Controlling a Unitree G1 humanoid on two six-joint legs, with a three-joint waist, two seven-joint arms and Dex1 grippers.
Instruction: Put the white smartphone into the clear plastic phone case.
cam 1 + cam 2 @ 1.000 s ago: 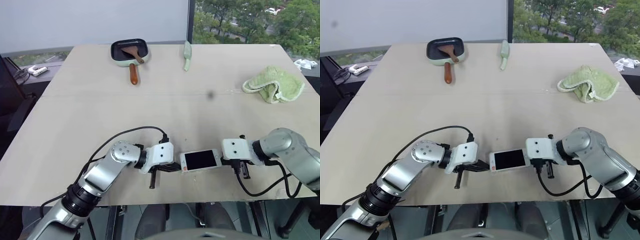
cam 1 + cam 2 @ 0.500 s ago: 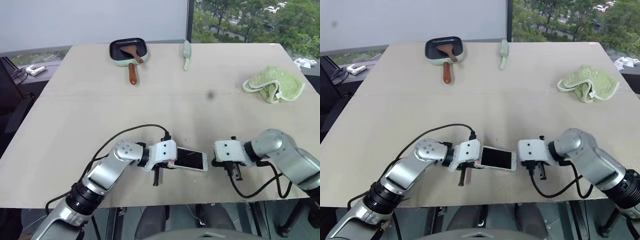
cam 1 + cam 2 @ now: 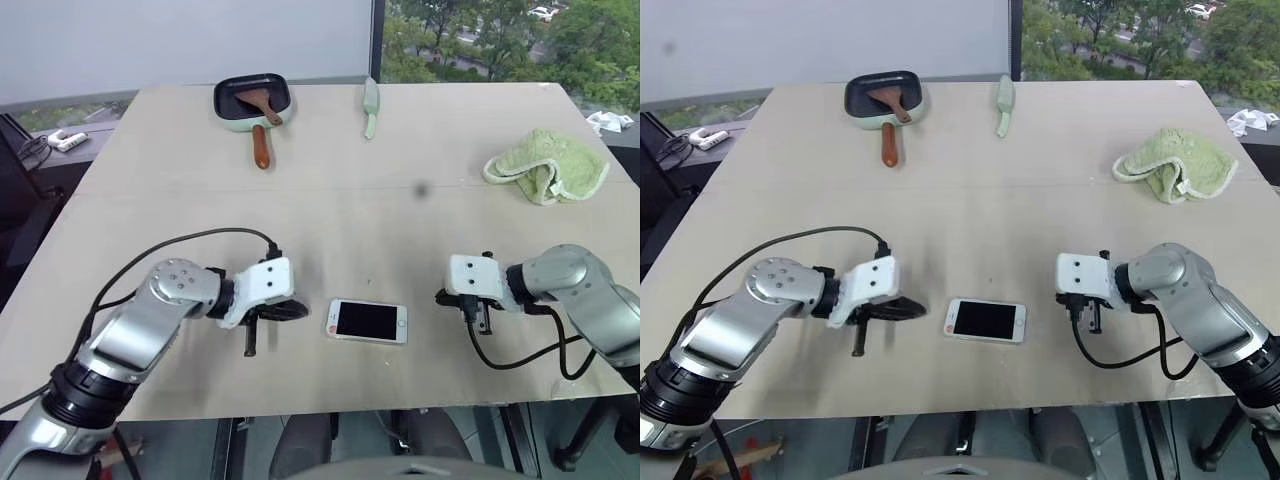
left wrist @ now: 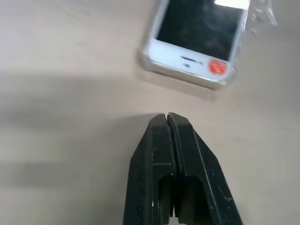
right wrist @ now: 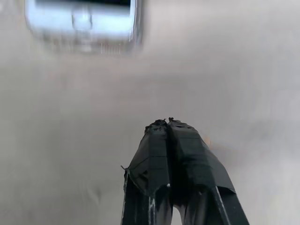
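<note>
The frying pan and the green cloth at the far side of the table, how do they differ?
The frying pan is rigid, with a dark inside, a pale green rim and a brown handle; the green cloth is soft, light green throughout and crumpled into a heap. The pan sits far left and holds a brown spatula; the cloth sits far right and holds nothing. Both rest on the table, away from both arms.

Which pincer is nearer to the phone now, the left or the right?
Left. The left pincer is just beside the phone, not touching; the right pincer is a little farther off.
</note>
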